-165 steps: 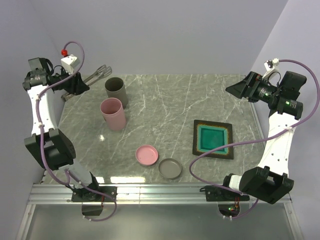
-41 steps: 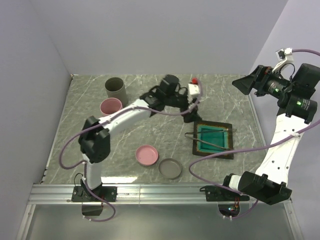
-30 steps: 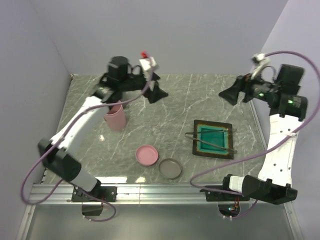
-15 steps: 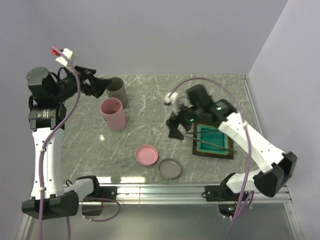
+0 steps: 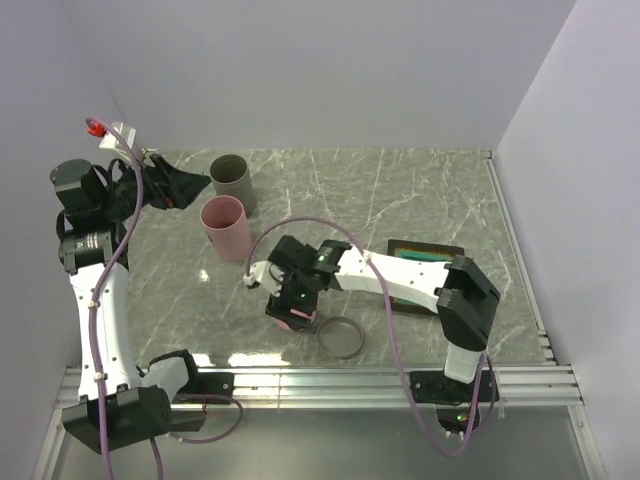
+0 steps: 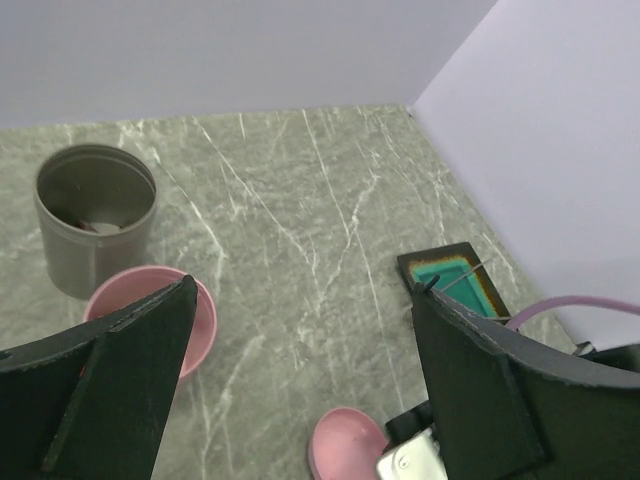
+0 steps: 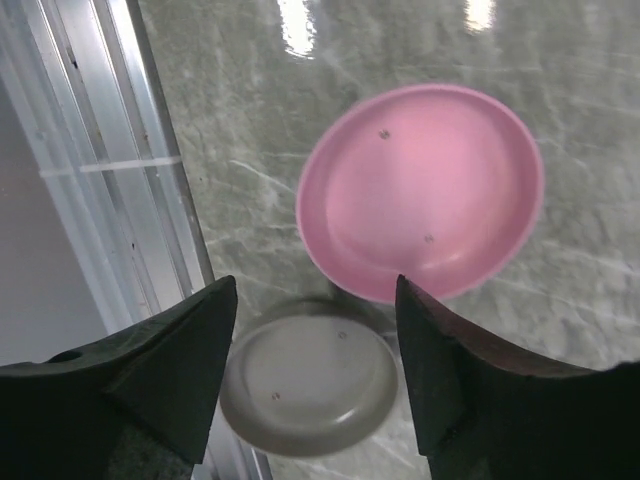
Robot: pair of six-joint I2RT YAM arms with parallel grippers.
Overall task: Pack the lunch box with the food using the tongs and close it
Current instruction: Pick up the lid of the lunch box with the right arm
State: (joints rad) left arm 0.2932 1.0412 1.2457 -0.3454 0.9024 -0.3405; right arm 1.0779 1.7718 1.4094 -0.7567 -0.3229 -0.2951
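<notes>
My right gripper (image 5: 293,308) (image 7: 318,385) hangs open, low over the table, above the edge where the pink lid (image 7: 422,190) meets the grey lid (image 7: 308,385); nothing is between its fingers. My left gripper (image 5: 176,187) (image 6: 300,400) is raised at the far left, open and empty, looking down past the grey container (image 6: 95,230) and the pink container (image 6: 200,315). The thin tongs (image 6: 468,283) lie across the teal tray (image 6: 448,276). No food shows plainly; a pale scrap lies at the grey container's bottom.
In the top view the right arm stretches across the table and covers most of the dark-rimmed tray (image 5: 420,247). The two containers (image 5: 226,226) (image 5: 233,180) stand upright at the back left. The grey lid (image 5: 340,337) is near the metal front rail (image 5: 320,378).
The right arm has swung from the tray's left edge down to the two lids, and its jaws have narrowed somewhat. The left arm has hardly moved.
</notes>
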